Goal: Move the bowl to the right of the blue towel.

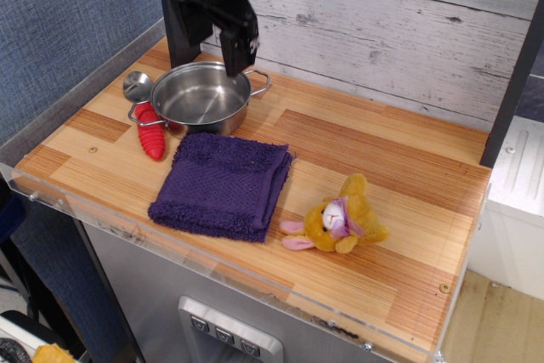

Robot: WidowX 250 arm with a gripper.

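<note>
The bowl (pixel 202 96) is a shiny steel pot with two loop handles, standing at the back left of the wooden table. The blue towel (pixel 223 184) lies folded just in front of it, close to the pot's front edge. My black gripper (pixel 212 48) hangs above the pot's back right rim. One finger (pixel 240 44) reaches down near the right handle. The other finger blends into the dark post behind it. The jaws look spread apart and hold nothing.
A metal spoon with a red ribbed handle (pixel 150 131) lies against the pot's left side. A yellow plush toy (pixel 340 220) lies right of the towel near the front. A black post (pixel 178 40) stands behind the pot. A clear lip (pixel 212 269) lines the front edge.
</note>
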